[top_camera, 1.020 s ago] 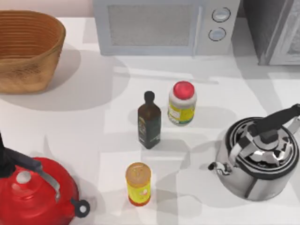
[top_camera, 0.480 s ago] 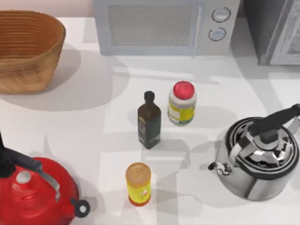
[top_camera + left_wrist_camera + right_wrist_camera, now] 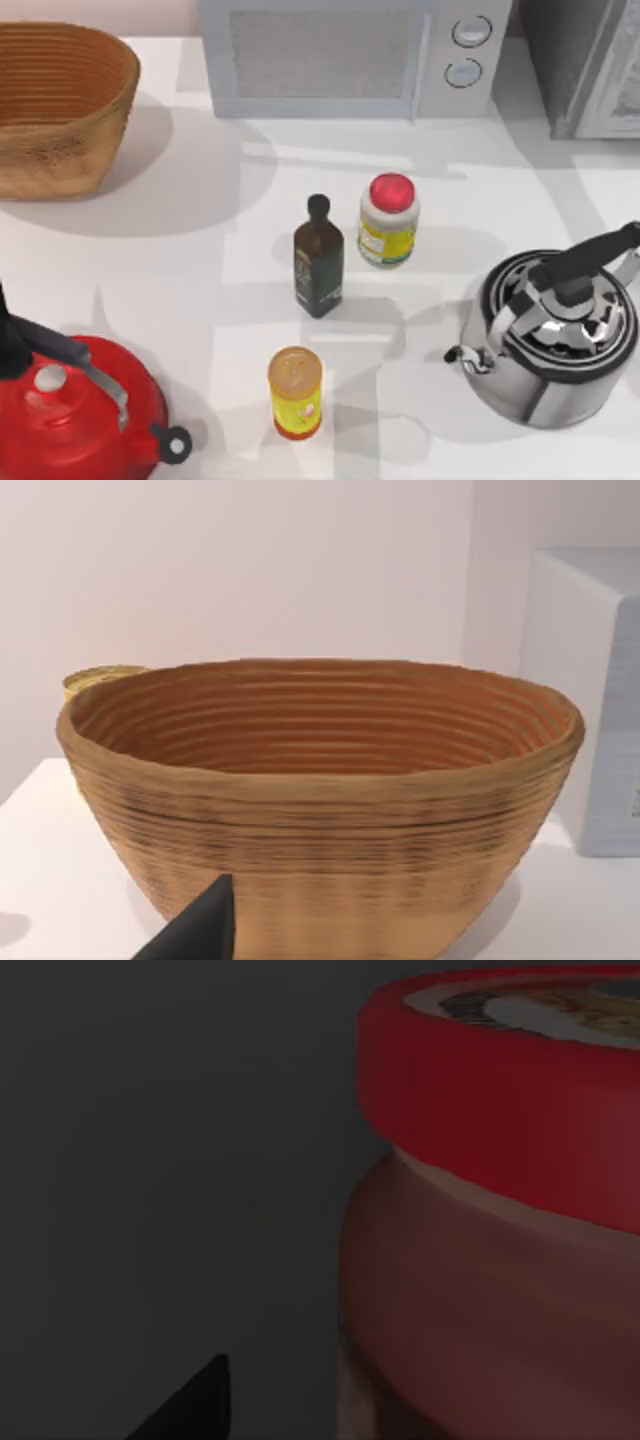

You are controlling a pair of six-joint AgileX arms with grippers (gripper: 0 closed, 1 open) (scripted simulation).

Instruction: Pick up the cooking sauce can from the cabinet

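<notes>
Two arms were at work out of the overhead frame, which showed the cabinet [image 3: 585, 65] at the table's far right corner, beside the microwave [image 3: 350, 55]; nearer stood a white jar [image 3: 388, 220], a dark bottle [image 3: 318, 258], a yellow can [image 3: 295, 393] and two kettles. From the left wrist, a wicker basket [image 3: 320, 790] lay straight ahead of the left gripper [image 3: 195, 935]; whether it was spread or closed I could not tell. From the right wrist, the cooking sauce can [image 3: 500, 1250] stood upright, long axis vertical, red top up, very close ahead of the right gripper [image 3: 190, 1405] in dark surroundings, presumably inside the cabinet. That arm was plainly nearer. Its finger spacing could not be judged.
</notes>
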